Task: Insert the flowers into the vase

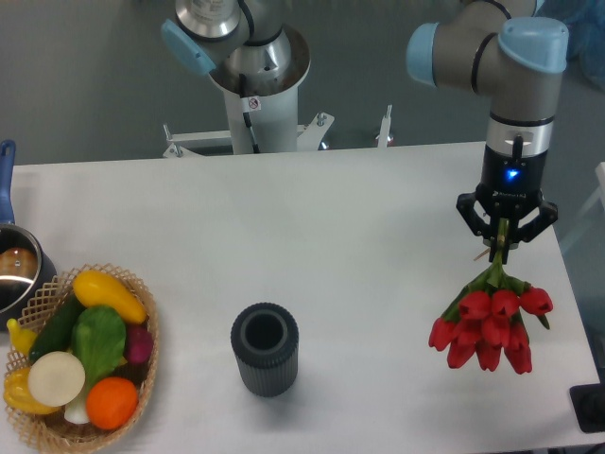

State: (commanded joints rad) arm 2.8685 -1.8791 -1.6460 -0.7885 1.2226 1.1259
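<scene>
Fixed camera: vase [265,349], dark grey ribbed cylinder, upright, round mouth open upward, front-centre of white table [312,218]. Flowers [492,326], smooth red buds on green stems, hang heads-down, long axis near vertical, well right of vase. Arm holds still; gripper [503,244] pinching stem ends. Wicker basket [142,378] of vegetables far left

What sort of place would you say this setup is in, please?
Probably a robotics lab: an arm on a pedestal at a plain white table, its gripper holding flowers above props, a vase and a basket.
</scene>
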